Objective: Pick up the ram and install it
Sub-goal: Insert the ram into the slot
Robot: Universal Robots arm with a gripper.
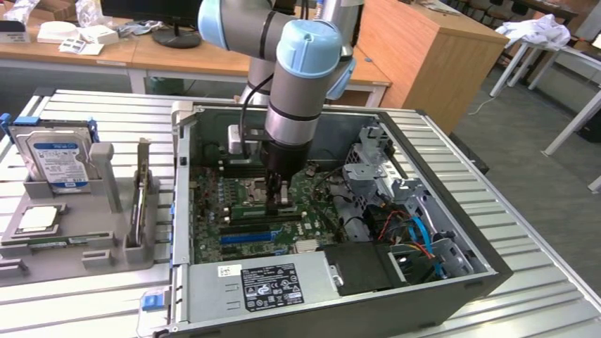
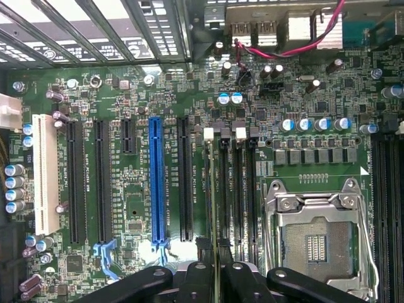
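The ram (image 2: 211, 202) is pinched edge-on between the nearly closed fingers (image 2: 241, 281), lined up along the black memory slots (image 2: 238, 189) beside the CPU socket (image 2: 319, 243).

The motherboard (image 2: 303, 95) is dark green, striped with black slots (image 2: 76, 183), one bright blue PCIe slot (image 2: 157, 183) and one white slot (image 2: 43, 173). The ram (image 1: 252, 209) is a paler green. The arm (image 1: 300, 91) is silver-grey with light blue caps. The hard drive (image 1: 55, 158) is silver with a blue-and-white label. The table (image 1: 94, 105) is ribbed pale grey metal.
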